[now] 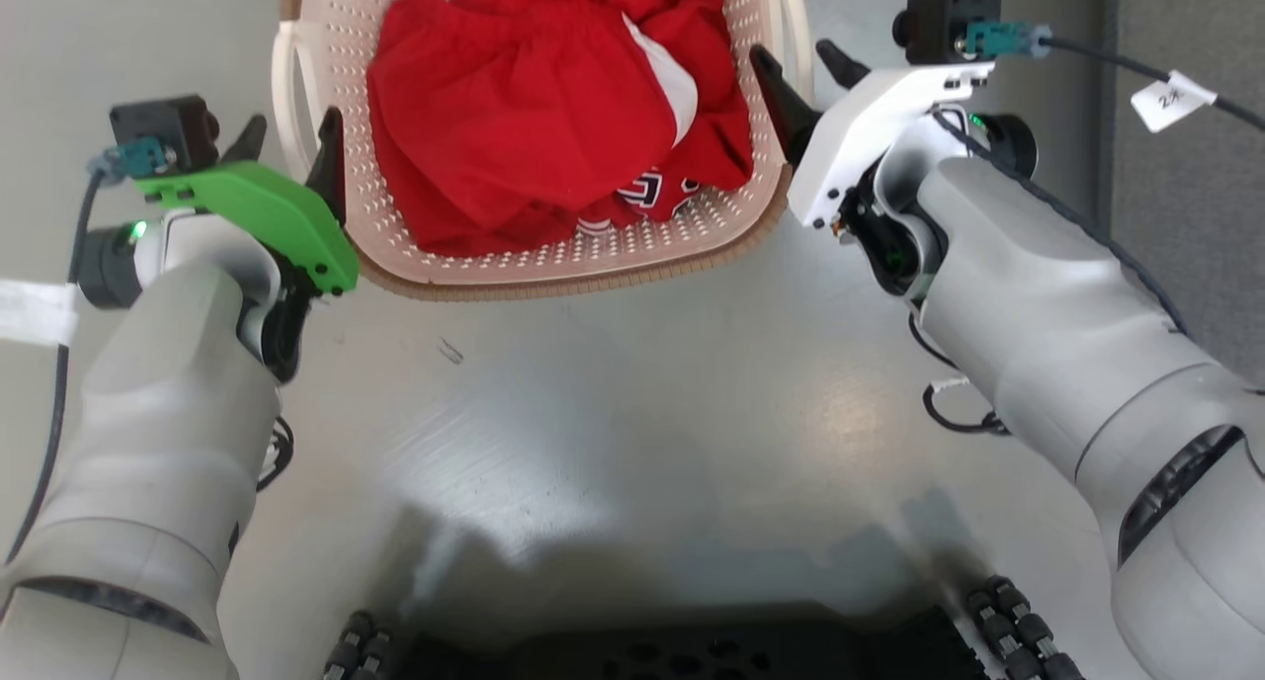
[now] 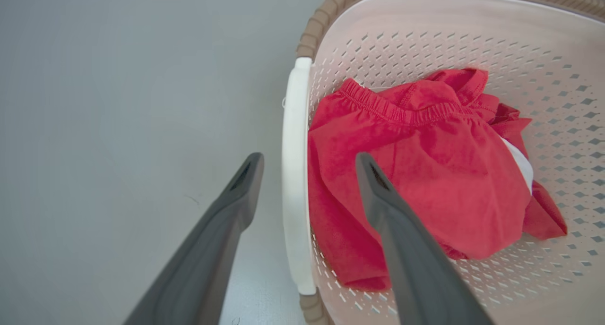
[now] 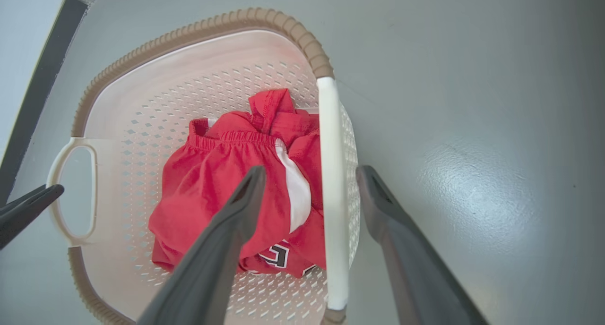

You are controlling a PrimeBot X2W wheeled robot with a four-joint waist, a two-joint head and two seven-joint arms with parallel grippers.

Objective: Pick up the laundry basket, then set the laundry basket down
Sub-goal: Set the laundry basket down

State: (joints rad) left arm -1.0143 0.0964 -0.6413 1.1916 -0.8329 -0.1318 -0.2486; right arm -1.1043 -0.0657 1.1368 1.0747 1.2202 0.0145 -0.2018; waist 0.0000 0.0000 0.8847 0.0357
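I see the cream-white holey plastic laundry basket with a brown rim (image 1: 553, 265) at 12 o'clock, with my left gripper (image 1: 295, 127) at its 9 and my right gripper (image 1: 791, 52) at its 3, each open with a white loop handle (image 2: 294, 174) between its fingers.

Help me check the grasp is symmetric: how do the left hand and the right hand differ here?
The left hand has a green housing; the right hand has a white one. The left hand straddles the left loop handle of the laundry basket; the right hand straddles its right loop handle. Shared: both are open, one finger inside above the red clothes, one outside, neither closed on a handle.
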